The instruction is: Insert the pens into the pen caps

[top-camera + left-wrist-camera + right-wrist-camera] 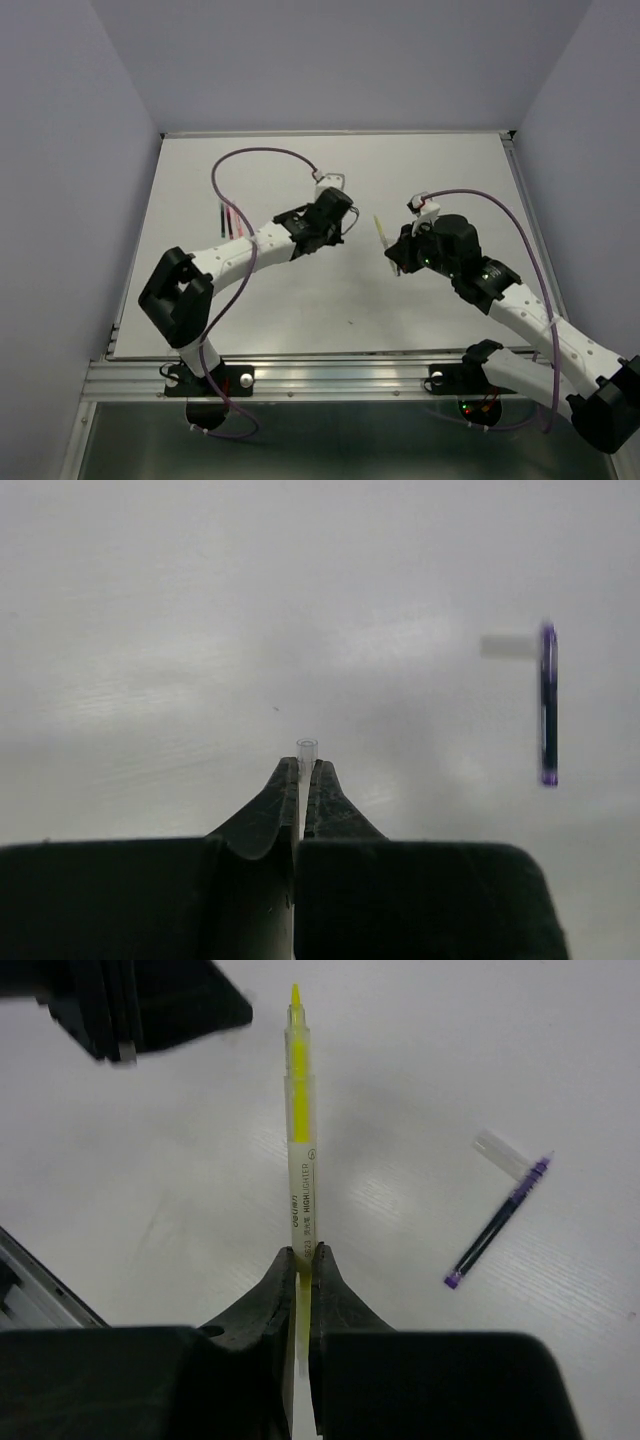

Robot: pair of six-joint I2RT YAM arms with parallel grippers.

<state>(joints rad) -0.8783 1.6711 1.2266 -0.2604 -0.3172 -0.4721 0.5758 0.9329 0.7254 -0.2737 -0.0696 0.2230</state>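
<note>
Yellow pen (pixel 300 1130) sits pinched in my right gripper (pixel 302 1257), its tip pointing toward the left gripper (pixel 303 770), which is clamped on a pale pen cap (pixel 306 748) whose open mouth pokes just past the fingertips (pixel 282 785). A purple pen (pixel 497 1225) lies off to the side on the white table (pixel 440 300) just beside another cap (pixel 498 1152), blurred in the left wrist view, and from above I see the spare pens (pixel 228 218) only as thin streaks. Pale grey walls (pixel 330 60) surround the table.

Yellow pen (pixel 300 1160) and clear cap (pixel 306 748) each clamped, purple pen (pixel 497 1222) lying loose.
</note>
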